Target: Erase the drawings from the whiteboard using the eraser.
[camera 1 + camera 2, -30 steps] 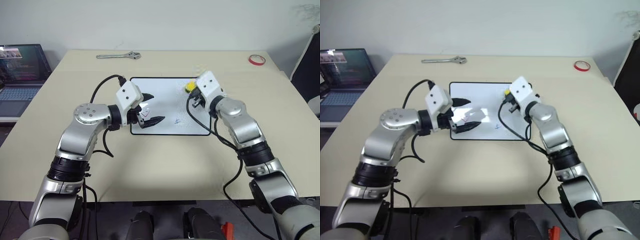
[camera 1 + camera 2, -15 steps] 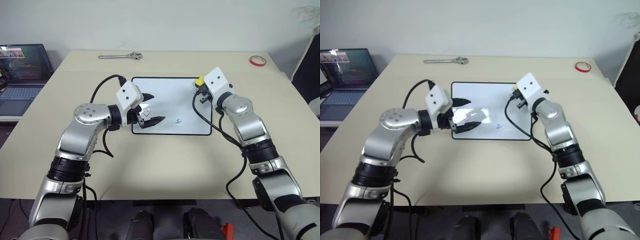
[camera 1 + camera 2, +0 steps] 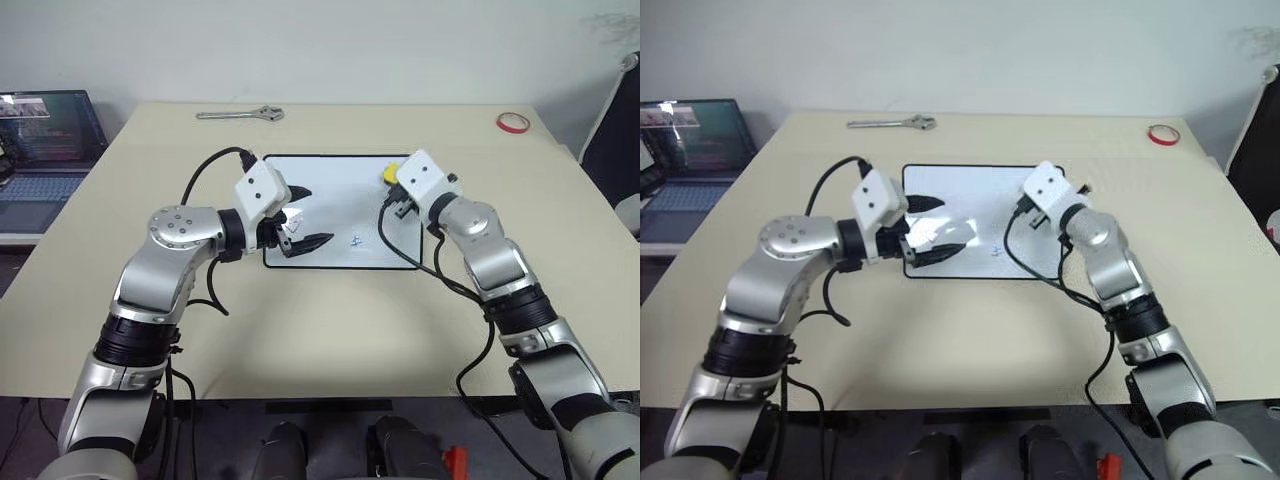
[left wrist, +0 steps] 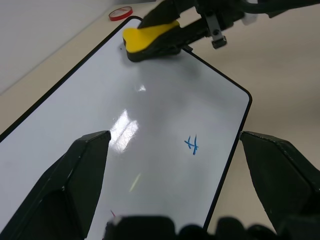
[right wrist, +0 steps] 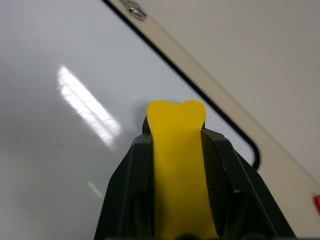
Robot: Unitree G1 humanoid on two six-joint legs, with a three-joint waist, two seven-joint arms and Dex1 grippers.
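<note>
The whiteboard (image 3: 340,205) lies flat in the middle of the table. My right gripper (image 3: 394,180) is shut on the yellow eraser (image 3: 389,173), which sits on the board near its far right corner. The eraser (image 5: 176,150) shows clamped between the two black fingers (image 5: 131,165). A blue drawing (image 3: 356,241) is near the board's front edge, also seen as a blue drawing (image 4: 192,144). A tiny red drawing (image 4: 111,213) lies close under my left gripper (image 3: 312,215), which hovers open over the board's left part, holding nothing.
A metal wrench (image 3: 240,114) lies at the table's far edge. A red tape ring (image 3: 513,121) sits at the far right corner. An open laptop (image 3: 40,140) stands off the table's left side, and a black chair (image 3: 612,130) is at the right.
My right gripper slid the eraser toward the board's far right corner, then came back a little toward the middle. The left arm stayed where it was.
</note>
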